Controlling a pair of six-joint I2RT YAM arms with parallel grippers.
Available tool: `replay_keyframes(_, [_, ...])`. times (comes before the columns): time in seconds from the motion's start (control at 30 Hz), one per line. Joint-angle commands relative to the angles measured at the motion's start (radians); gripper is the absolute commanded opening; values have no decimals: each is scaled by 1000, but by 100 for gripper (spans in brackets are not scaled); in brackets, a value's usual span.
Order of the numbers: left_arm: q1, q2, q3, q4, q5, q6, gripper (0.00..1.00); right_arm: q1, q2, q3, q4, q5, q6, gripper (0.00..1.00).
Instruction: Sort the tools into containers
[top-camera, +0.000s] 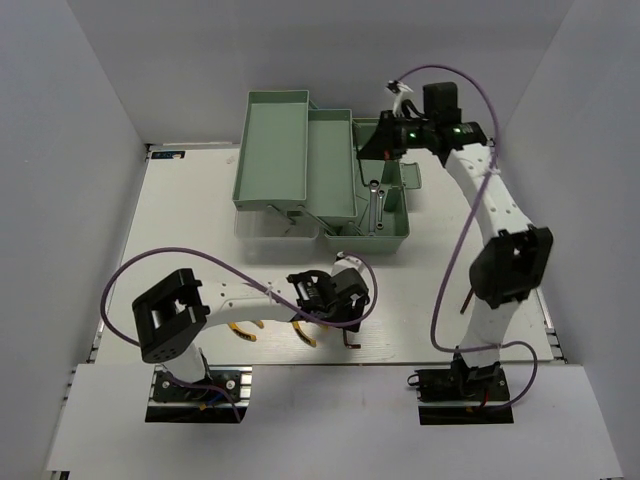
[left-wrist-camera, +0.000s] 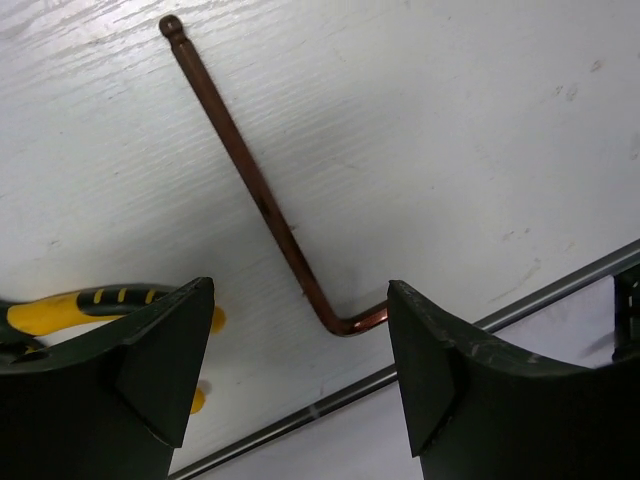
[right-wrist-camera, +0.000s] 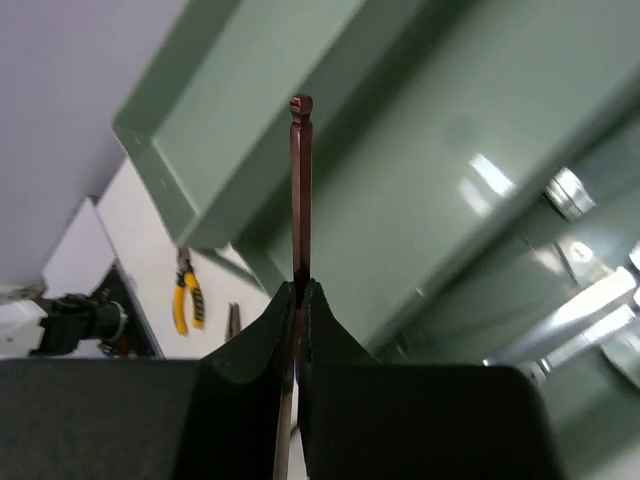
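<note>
My left gripper (top-camera: 350, 318) (left-wrist-camera: 300, 290) is open and hangs low over a reddish-brown L-shaped hex key (left-wrist-camera: 262, 195) that lies on the white table; the key's bend sits between the fingers, untouched. A yellow-handled pliers (left-wrist-camera: 60, 310) lies just to the left. My right gripper (top-camera: 385, 140) (right-wrist-camera: 300, 287) is shut on a thin dark reddish hex key (right-wrist-camera: 300, 190) and holds it upright above the mint-green toolbox (top-camera: 330, 165), over its trays (right-wrist-camera: 420, 170). Two silver wrenches (top-camera: 374, 205) lie in the base bin.
Two yellow pliers (top-camera: 245, 330) (top-camera: 305, 335) lie on the table near the front edge, left of my left gripper; one also shows in the right wrist view (right-wrist-camera: 186, 296). The toolbox's two trays (top-camera: 275, 150) are folded out to the left. White walls enclose the table.
</note>
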Motion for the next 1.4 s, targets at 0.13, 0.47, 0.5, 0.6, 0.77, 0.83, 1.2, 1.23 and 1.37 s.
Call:
replay_keyframes(0.13, [-35,38,85,-29,-78,-66,80,82,156,61,340,-50,312,0])
replay_keyframes(0.47, [-44,76,76,-50,-115,-86,80,142,228,75,265,18,253,61])
replay_keyframes(0.5, [-44,85,85,-50,-115,-86,80,139,227,78,253,9,236,66])
replay_keyframes(0.6, [-44,125,95,-84,-126,-106,77,127,187,102,169,37,152,66])
replay_keyframes(0.77, [-35,159,117,-96,-137,-122,68,69,9,90,-5,249,12,46])
replay_keyframes(0.83, [-35,185,134,-116,-137,-131,64,15,-49,-6,-9,297,-7,46])
replay_keyframes(1.2, [-44,327,245,-313,-134,-171,24,-238,-462,-632,-11,315,-56,40])
replay_keyframes(1.23, [-44,327,233,-313,-134,-171,20,-240,-470,-645,-29,321,-54,40])
replay_keyframes(1.37, [-44,306,193,-293,-134,-181,0,-336,-507,-720,-71,419,-83,57])
